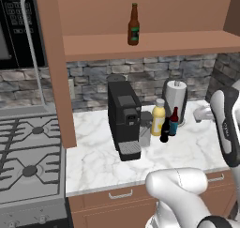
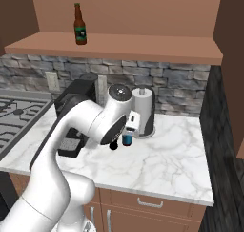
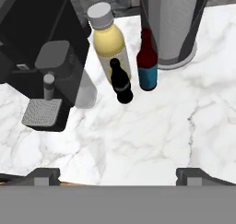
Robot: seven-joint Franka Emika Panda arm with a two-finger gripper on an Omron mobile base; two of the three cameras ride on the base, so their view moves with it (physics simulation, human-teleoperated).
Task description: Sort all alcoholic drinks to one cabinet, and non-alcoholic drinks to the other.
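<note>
Standing upright, necks up: yellow bottle [image 3: 109,39], cola bottle [image 3: 120,82], blue bottle [image 3: 147,61]

Upper centre, a beer bottle [image 1: 133,24] stands on the cabinet shelf [image 1: 150,45]; below, three bottles cluster between coffee machine [image 1: 123,119] and paper towel holder [image 1: 176,98].

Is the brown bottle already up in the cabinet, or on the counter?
In the cabinet: the brown bottle stands upright on the cabinet shelf, above the counter.

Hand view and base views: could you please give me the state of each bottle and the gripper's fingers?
Brown glass bottle with green label: upright on cabinet shelf.
Yellow bottle with whitish cap: upright on counter.
Small black cola bottle: upright on counter.
Blue-bodied bottle with dark red neck: upright on counter.
Fingers: open, empty.
</note>
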